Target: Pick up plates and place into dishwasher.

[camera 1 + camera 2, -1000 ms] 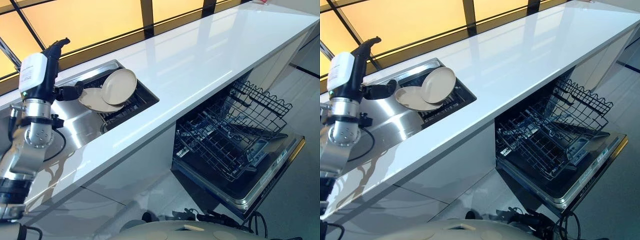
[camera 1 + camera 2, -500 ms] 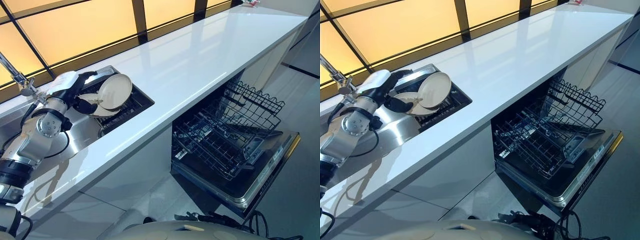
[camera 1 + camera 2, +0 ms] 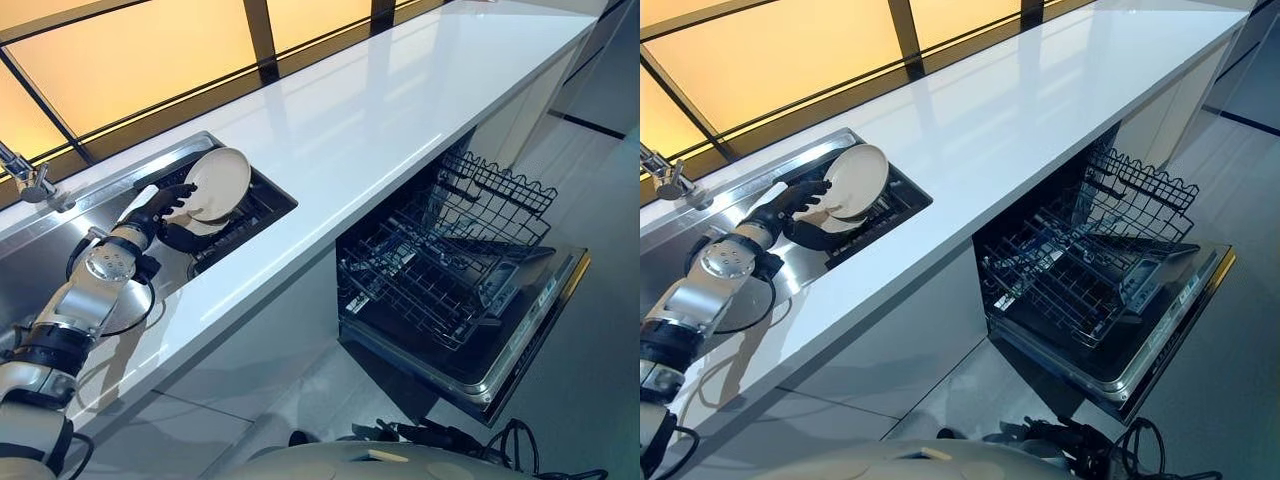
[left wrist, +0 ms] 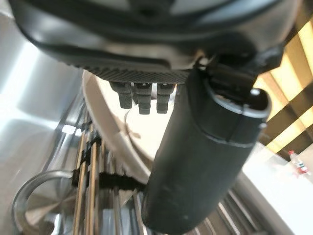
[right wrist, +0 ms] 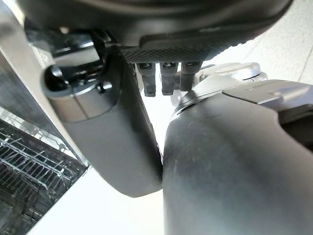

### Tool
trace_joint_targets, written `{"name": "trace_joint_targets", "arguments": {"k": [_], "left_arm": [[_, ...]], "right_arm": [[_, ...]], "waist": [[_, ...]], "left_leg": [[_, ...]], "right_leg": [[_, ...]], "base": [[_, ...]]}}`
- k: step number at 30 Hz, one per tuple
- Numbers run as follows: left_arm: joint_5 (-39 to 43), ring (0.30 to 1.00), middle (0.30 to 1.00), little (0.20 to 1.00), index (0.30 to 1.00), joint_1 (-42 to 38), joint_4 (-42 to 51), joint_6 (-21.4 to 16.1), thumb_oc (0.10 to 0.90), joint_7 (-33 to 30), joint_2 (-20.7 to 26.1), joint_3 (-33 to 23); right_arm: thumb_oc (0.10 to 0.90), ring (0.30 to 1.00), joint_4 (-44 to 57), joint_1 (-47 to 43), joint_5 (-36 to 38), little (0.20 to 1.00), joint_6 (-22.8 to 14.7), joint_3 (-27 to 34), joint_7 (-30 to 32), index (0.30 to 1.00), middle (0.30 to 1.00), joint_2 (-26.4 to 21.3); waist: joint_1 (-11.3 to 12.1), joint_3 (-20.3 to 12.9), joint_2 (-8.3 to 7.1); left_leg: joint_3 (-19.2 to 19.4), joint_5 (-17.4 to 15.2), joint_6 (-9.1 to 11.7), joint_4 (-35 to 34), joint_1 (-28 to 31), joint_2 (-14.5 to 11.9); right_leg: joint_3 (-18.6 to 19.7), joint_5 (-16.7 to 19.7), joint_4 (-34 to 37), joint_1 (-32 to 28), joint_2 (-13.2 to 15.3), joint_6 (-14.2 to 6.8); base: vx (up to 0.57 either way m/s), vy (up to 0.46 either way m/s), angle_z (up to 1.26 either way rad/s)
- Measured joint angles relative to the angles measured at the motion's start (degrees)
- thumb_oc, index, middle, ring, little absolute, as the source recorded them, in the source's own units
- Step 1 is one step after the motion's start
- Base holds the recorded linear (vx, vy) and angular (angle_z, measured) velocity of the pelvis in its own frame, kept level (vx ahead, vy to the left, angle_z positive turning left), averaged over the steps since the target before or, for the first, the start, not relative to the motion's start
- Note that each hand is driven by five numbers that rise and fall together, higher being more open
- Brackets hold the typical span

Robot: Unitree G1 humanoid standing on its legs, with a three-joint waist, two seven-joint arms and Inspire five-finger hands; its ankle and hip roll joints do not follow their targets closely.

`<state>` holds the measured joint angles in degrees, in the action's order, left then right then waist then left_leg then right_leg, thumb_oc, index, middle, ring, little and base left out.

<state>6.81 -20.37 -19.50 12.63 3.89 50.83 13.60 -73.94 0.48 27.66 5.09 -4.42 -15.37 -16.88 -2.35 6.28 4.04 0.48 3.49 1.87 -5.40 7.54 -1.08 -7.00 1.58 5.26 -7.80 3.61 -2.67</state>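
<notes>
Lowered from beside the sink (image 3: 60, 262), the left hand (image 3: 165, 200) now reaches the two plates (image 3: 215, 184) in the sink rack (image 3: 250, 210). Fingers lie over the tilted upper plate's edge, thumb under it, not yet grasping it. One dishwasher (image 3: 455, 290) stands open below the desk (image 3: 380, 110), well apart. Right hand (image 5: 146, 73): open and empty.

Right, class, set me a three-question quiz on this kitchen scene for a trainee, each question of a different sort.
1. True or false: the dishwasher door is open.
2. Where do the plates stand? A) in the sink rack B) on the counter C) in the dishwasher
3. Fill in: the left hand reaches the plates with fingers above and thumb ____.

Key: 1 true; 2 A; 3 below.
</notes>
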Motion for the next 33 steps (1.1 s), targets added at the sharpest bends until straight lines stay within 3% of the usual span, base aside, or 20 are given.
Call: {"name": "trace_joint_targets", "arguments": {"k": [6,12,17,22,25,30,33], "left_arm": [[-1.8,0.900,0.900,0.900,0.900,-1.4,-2.2,0.0,0.800,-1.8,0.0,0.0],[-3.9,0.900,0.900,0.900,0.900,-3.7,-4.1,-0.5,0.800,-6.5,0.0,0.0],[-9.1,0.900,0.900,0.900,0.900,-4.5,-4.2,-4.1,0.800,-13.5,0.1,0.0],[-7.4,0.900,0.900,0.900,0.900,-4.5,-2.0,-8.1,0.800,-20.0,0.5,-0.3],[-0.8,0.900,0.900,0.900,0.900,-4.2,3.1,-8.6,0.800,-17.7,-0.5,-3.2],[7.9,0.900,0.900,0.900,0.900,-1.4,13.5,-5.7,0.800,-2.8,-1.4,-8.1],[9.9,0.900,0.900,0.900,0.900,1.5,17.3,-4.4,0.800,2.4,-1.4,-9.6]], "right_arm": [[0.800,0.900,1.3,0.0,1.7,0.900,0.1,0.2,0.2,0.900,0.900,-0.6],[0.800,0.900,3.0,0.1,3.2,0.900,0.4,0.1,0.5,0.900,0.900,-0.6],[0.800,0.900,4.6,0.1,3.9,0.900,0.6,-0.3,1.1,0.900,0.900,-0.2],[0.800,0.900,6.6,0.5,4.0,0.900,1.3,-0.6,2.0,0.900,0.900,0.0],[0.800,0.900,8.6,1.1,4.3,0.900,1.7,-0.9,2.8,0.900,0.900,0.3],[0.800,0.900,11.6,1.6,4.9,0.900,3.0,-0.7,4.6,0.900,0.900,1.2],[0.800,0.900,12.3,1.7,4.9,0.900,3.6,-0.5,5.0,0.900,0.900,1.3]], "waist": [[-0.9,1.5,0.68],[-1.2,3.3,0.34],[-1.5,4.9,-0.46],[-1.8,5.3,-0.99],[-1.7,5.7,-1.51],[-1.9,6.6,-2.40],[-1.9,6.6,-2.39]], "left_leg": [[0.0,0.0,0.0,0.0,-0.7,0.0],[0.6,0.0,0.1,0.3,-1.6,-0.1],[0.7,-0.1,0.0,0.3,-1.5,0.0],[0.9,-0.1,0.1,0.0,-1.6,-0.1],[0.9,-0.1,0.0,0.3,-2.1,-0.1],[1.1,-0.2,0.0,0.3,-2.1,-0.1],[1.1,-0.3,-0.1,0.3,-2.0,-0.1]], "right_leg": [[0.0,0.0,0.0,0.7,0.0,0.0],[0.3,0.3,0.0,1.6,-0.1,0.1],[0.3,0.3,0.0,1.6,-0.1,0.1],[0.4,0.3,0.0,1.8,-0.1,0.1],[0.6,0.4,-0.1,2.4,-0.1,0.1],[0.8,0.5,-0.1,2.4,-0.1,0.1],[1.0,0.5,-0.1,2.4,-0.1,0.1]], "base": [[-0.01,-0.016,-0.01],[0.02,-0.044,-0.03],[0.02,-0.008,0.00],[-0.01,-0.006,-0.01],[-0.05,-0.027,-0.03],[-0.03,-0.006,-0.01],[-0.03,0.007,-0.04]]}}
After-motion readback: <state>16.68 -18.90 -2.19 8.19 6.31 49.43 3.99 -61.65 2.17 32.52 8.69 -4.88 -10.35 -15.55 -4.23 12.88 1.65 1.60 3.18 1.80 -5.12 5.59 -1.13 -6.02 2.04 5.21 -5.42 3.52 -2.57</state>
